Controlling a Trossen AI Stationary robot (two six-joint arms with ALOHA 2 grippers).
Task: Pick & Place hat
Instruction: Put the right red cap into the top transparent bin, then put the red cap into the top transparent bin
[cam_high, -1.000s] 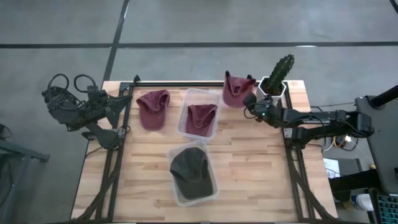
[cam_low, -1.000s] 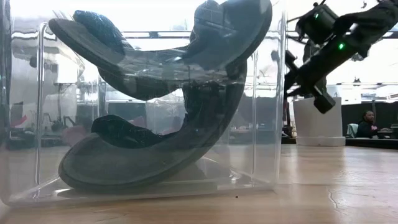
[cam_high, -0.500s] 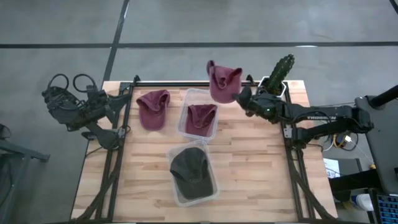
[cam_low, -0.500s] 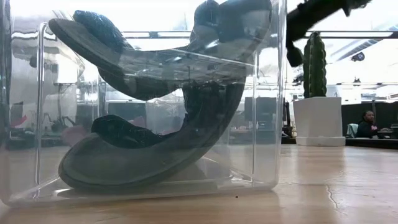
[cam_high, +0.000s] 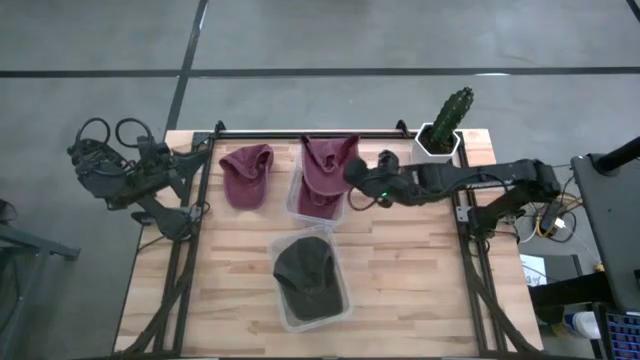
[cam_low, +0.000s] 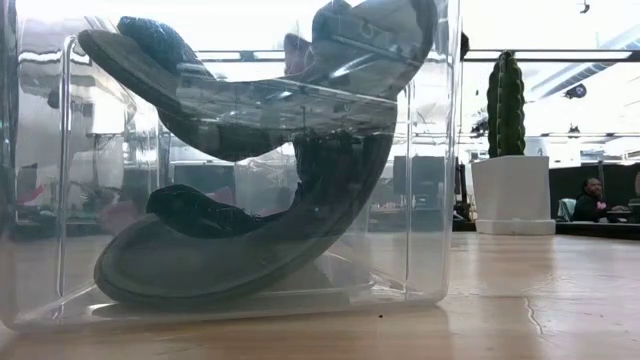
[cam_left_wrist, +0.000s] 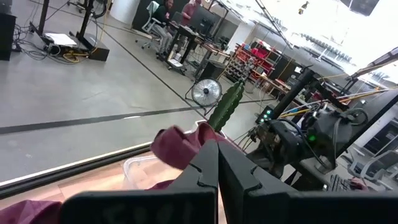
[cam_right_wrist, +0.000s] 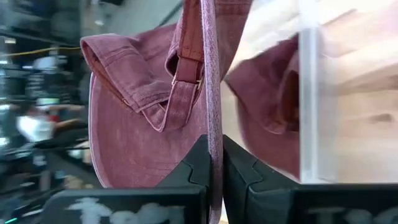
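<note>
My right gripper (cam_high: 351, 172) is shut on a maroon hat (cam_high: 325, 163) and holds it above the far clear bin (cam_high: 296, 205). A second maroon hat (cam_right_wrist: 267, 118) lies in that bin. A third maroon hat (cam_high: 246, 175) rests crown-up on the wood to the bin's left. A dark hat (cam_high: 308, 277) fills the near clear bin (cam_low: 430, 200). My left gripper (cam_left_wrist: 217, 165) is shut and waits off the table's left edge; its view shows the carried hat (cam_left_wrist: 179, 144) in the air. My right gripper pinches the maroon hat's thin rim (cam_right_wrist: 209, 99) beside the back strap and buckle (cam_right_wrist: 185, 70), between its two fingers. The fingers come slanting down from the table's right. The hat is lifted clear and spreads out beyond the fingertips over the far bin.
A cactus in a white pot (cam_high: 445, 125) stands at the table's far right corner, behind my right arm (cam_high: 470, 180). Bare wood lies to the right of the bins. People sit in the room beyond the table (cam_low: 592, 200).
My right gripper has swung from beside the cactus toward the table's left, carrying the maroon hat through the air. The hat now hangs over the far bin instead of near the pot. The gripper has stayed shut on it.
</note>
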